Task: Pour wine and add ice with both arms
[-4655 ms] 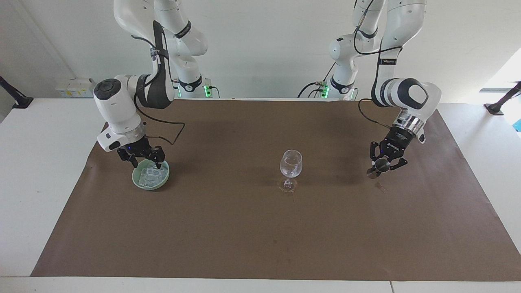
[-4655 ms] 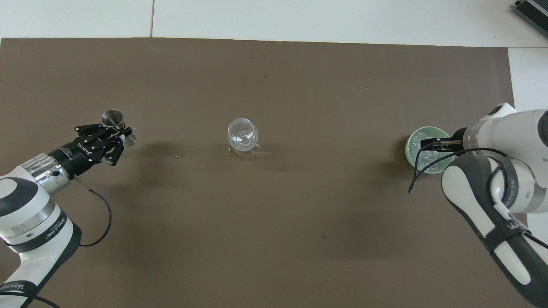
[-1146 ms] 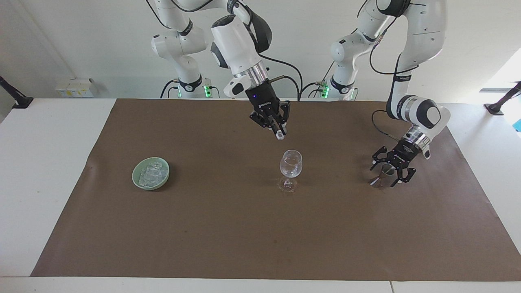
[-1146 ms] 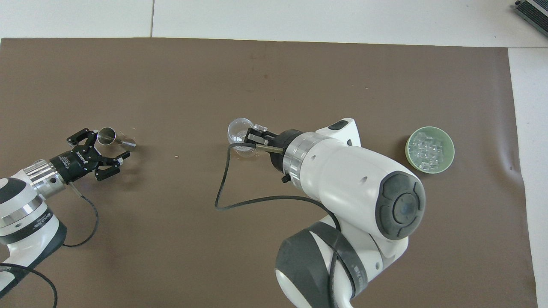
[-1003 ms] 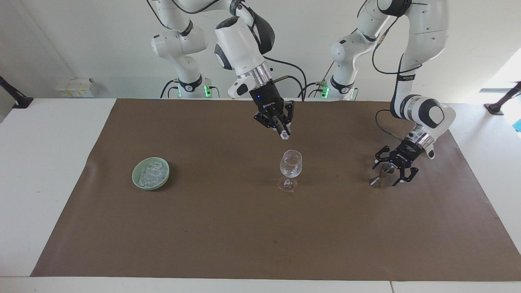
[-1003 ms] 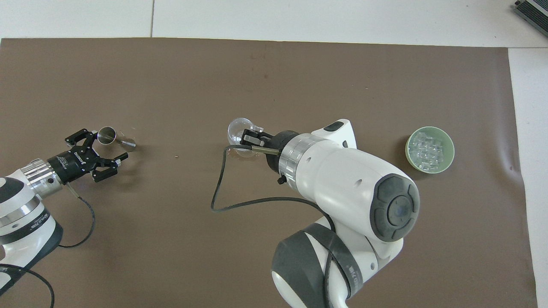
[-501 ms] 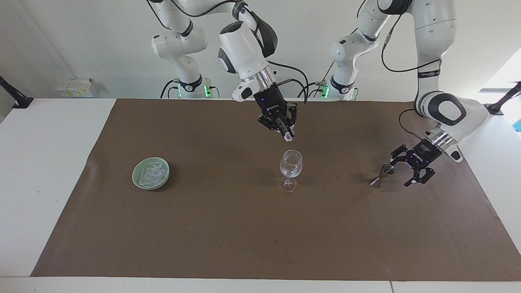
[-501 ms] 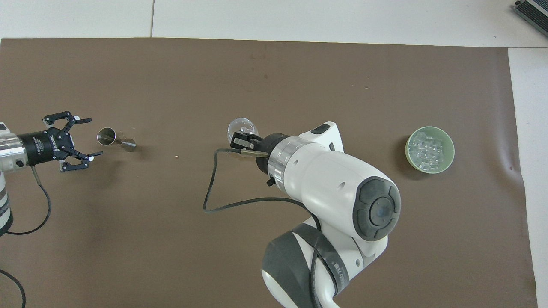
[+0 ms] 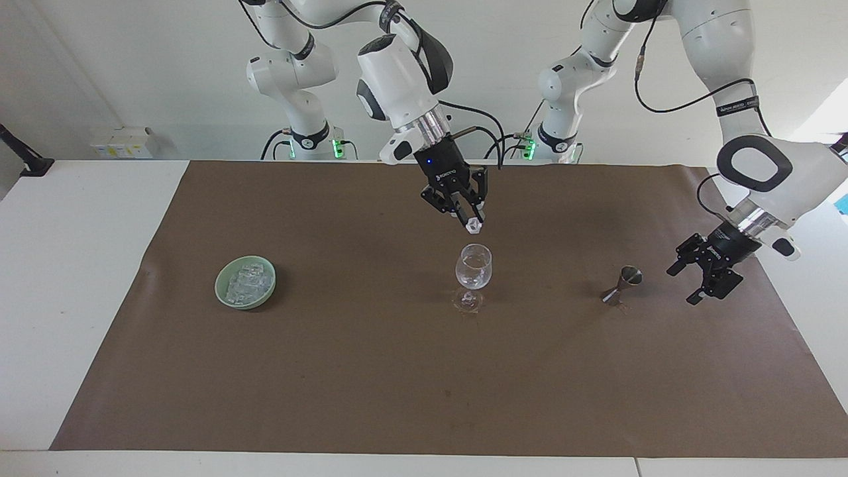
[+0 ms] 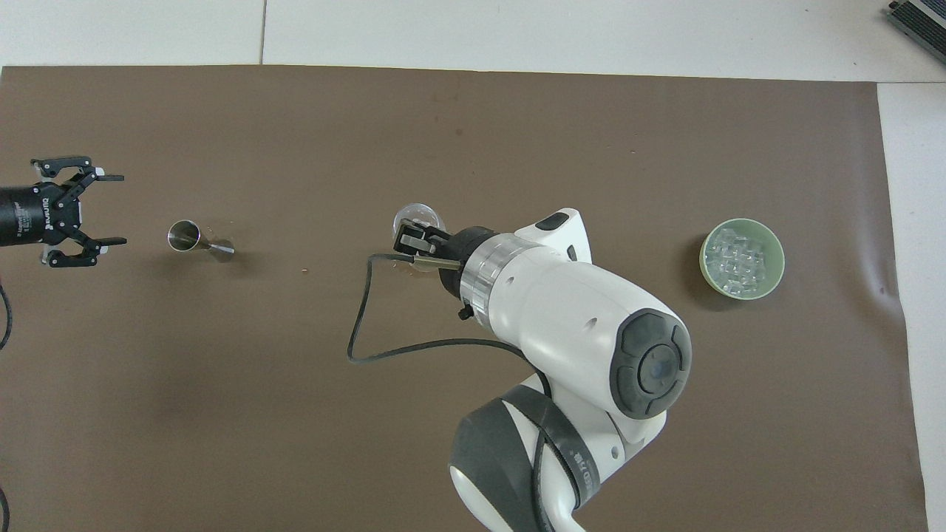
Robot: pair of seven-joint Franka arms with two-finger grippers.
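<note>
The right tool [image 9: 473, 222] is hanging over the wine glass [image 9: 474, 266] in the middle of the counter [image 9: 371, 371], pinching one ice cube [image 9: 474, 226] at its tips just above the rim. More ice [image 9: 246, 283] is sitting in the green bowl [image 9: 222, 295] toward the right arm's end. The left tool [image 9: 699, 278] is hovering with fingers spread, holding nothing, beside the metal measuring cup [image 9: 623, 283] standing toward the left arm's end.

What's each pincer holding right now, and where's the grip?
Right pincer pinches one ice cube at its fingertips, over the wine glass. Left pincer is open, holding nothing.
</note>
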